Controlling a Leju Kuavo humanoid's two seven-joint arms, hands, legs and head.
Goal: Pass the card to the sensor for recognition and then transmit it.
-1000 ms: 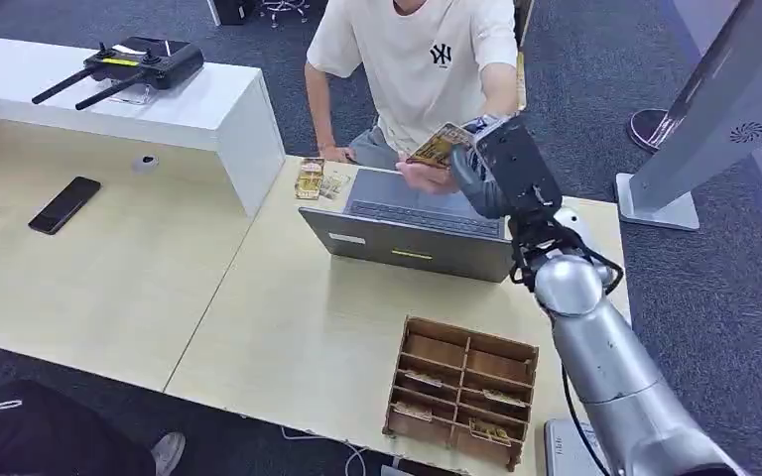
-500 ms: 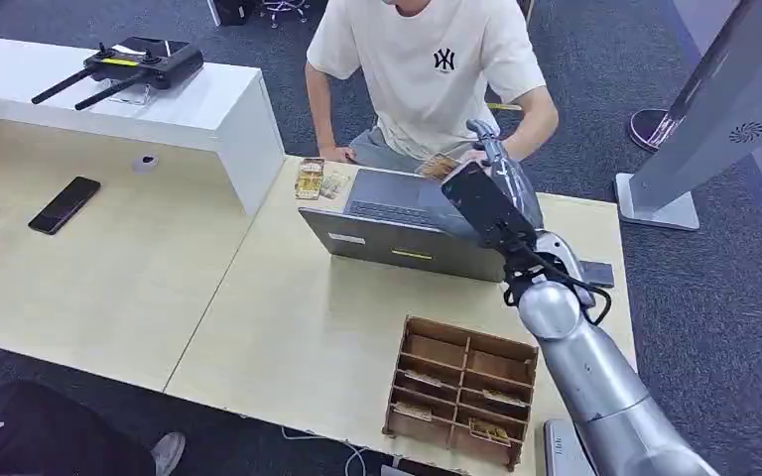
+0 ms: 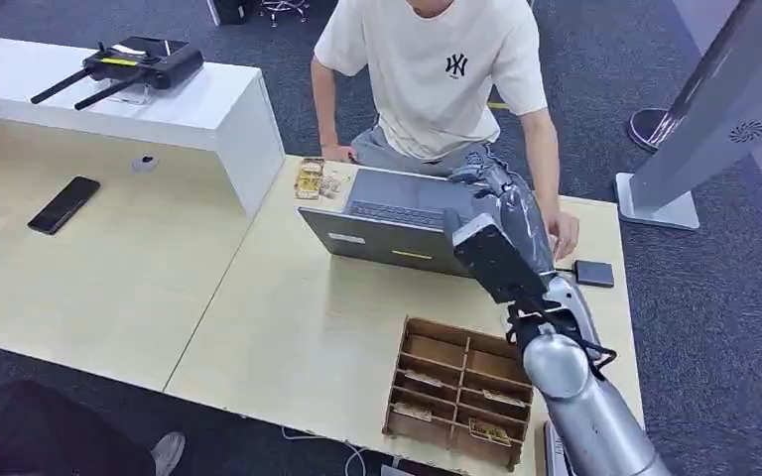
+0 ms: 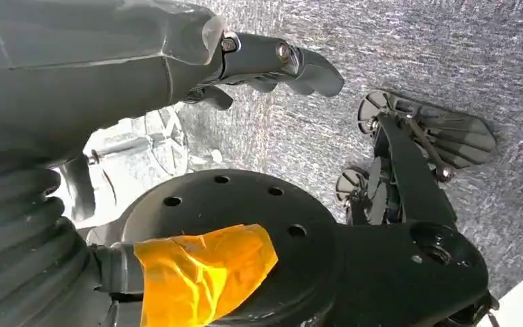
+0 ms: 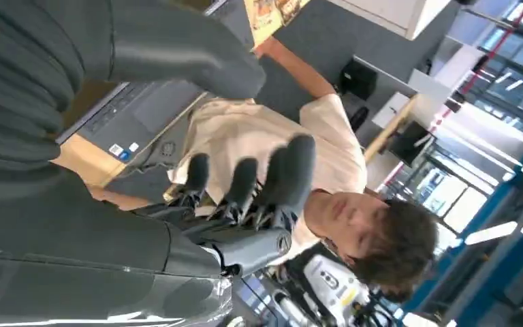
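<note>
The right hand (image 3: 501,193) is raised over the far right part of the table (image 3: 288,327), above the back edge of the laptop (image 3: 407,223). In the right wrist view its fingers (image 5: 272,177) are spread apart and a little curled, the thumb well away from them, and nothing lies between them — the hand holds nothing and touches nothing. The left hand (image 4: 259,65) hangs over grey carpet, its fingers loosely bent with nothing in them; how far they are apart I cannot tell.

Two small piles of cards (image 3: 311,179) lie on the table's far edge, just left of the laptop, near the person's hand. More cards lie in several slots of the one wooden box (image 3: 461,390) at the near edge of the table; they are too small to count. A small dark square pad (image 3: 593,273) rests flat on the table to the right of the laptop, just beside the other hand of the one person (image 3: 437,74) — seated across the table in a pale T-shirt.

One black phone (image 3: 63,204) lies on the left table, well apart.
</note>
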